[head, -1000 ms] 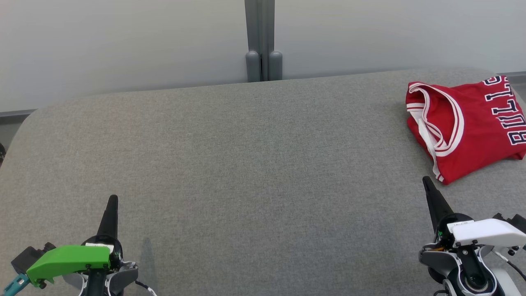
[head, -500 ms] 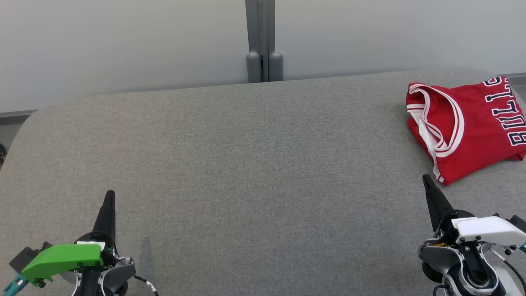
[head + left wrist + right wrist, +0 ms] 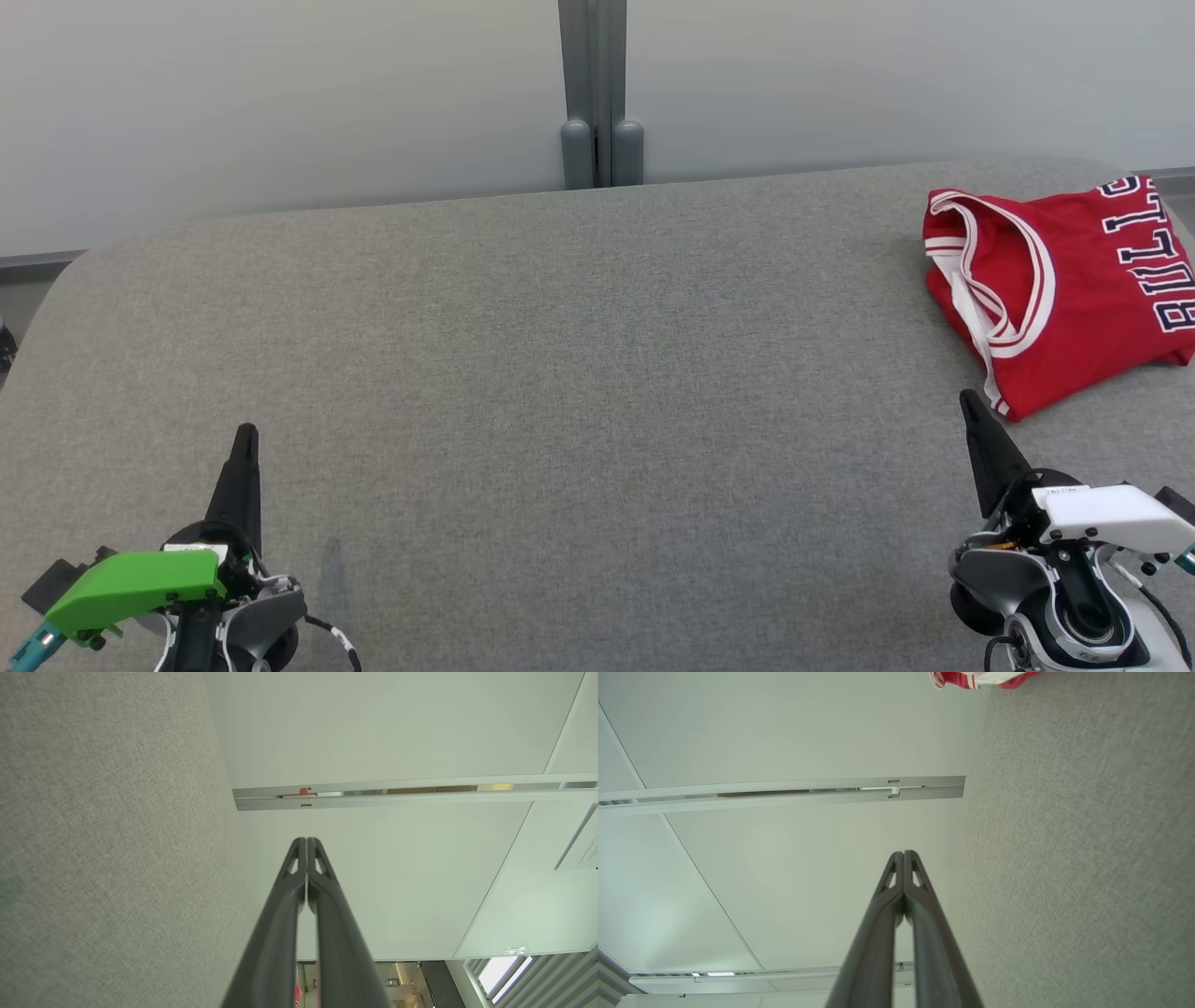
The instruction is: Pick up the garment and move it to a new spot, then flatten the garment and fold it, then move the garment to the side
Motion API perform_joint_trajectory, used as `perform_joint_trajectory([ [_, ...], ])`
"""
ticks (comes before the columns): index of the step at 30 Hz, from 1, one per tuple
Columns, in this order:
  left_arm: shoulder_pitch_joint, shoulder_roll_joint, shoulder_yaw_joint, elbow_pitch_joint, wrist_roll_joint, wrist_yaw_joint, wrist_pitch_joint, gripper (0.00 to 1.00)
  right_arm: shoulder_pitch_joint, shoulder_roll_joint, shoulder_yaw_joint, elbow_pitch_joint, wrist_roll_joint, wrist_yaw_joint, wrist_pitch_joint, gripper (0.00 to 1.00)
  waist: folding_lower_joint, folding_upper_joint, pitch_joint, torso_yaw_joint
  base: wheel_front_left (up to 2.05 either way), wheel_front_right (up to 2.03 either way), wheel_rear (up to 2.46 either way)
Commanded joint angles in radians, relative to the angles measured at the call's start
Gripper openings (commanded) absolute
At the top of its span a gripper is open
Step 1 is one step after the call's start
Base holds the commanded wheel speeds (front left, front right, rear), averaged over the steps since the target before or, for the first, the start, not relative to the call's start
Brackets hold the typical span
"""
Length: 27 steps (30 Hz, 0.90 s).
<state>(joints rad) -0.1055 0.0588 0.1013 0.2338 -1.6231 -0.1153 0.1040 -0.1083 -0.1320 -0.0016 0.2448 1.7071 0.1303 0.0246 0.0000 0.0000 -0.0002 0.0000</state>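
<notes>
A folded red jersey, the garment (image 3: 1064, 285), lies at the far right of the grey fabric surface (image 3: 579, 373), with white trim and dark lettering. A corner of the garment (image 3: 978, 679) peeks in at the top of the right wrist view. My right gripper (image 3: 968, 401) is shut and empty, its tip just short of the garment's near corner. My left gripper (image 3: 246, 436) sits at the lower left, shut with nothing in it, far from the garment. Both wrist views show the fingers pressed together, the left gripper (image 3: 307, 841) and the right gripper (image 3: 904, 854).
A pale partition wall (image 3: 280, 103) with a grey post (image 3: 600, 93) stands right behind the surface's far edge. The surface's rounded left corner (image 3: 56, 271) drops off at the left. The garment reaches the right edge of the head view.
Both grippers have crept slightly forward over the surface, the left one a little more. The garment has not moved.
</notes>
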Motion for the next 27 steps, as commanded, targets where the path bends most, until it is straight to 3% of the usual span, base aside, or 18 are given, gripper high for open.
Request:
perform_joint_trajectory([
  [1,-0.015,0.001,0.005,0.001,-0.001,-0.006,0.002,0.0,-0.009,-0.002,-0.002,0.002,0.002,0.001,0.001,0.0,0.0,0.0,0.0,0.0,0.0,0.0,0.0],
  [27,-0.015,0.0,0.007,0.002,0.002,-0.006,0.005,0.0,-0.009,0.001,-0.005,0.002,-0.002,0.001,0.005,0.0,0.0,0.0,0.0,0.0,0.0,0.0,0.0],
])
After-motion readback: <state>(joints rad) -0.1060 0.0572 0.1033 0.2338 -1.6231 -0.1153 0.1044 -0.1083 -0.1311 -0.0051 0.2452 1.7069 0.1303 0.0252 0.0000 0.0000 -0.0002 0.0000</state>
